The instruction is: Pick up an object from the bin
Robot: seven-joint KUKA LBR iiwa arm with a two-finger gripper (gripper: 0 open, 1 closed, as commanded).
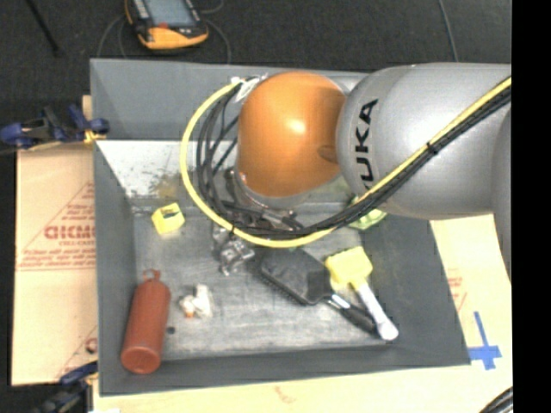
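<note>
We see the pincer [229,253] low at frame centre, whether apart or together we cannot tell; the black flat piece [291,280] lies just lower right of it, long axis slanting down-right.

You are looking at a grey bin [113,231] holding a rust-red bottle [145,325], a yellow block [168,218], a white piece [197,302], a black pad [291,280] and a yellow-headed, white-handled brush [350,268].
</note>
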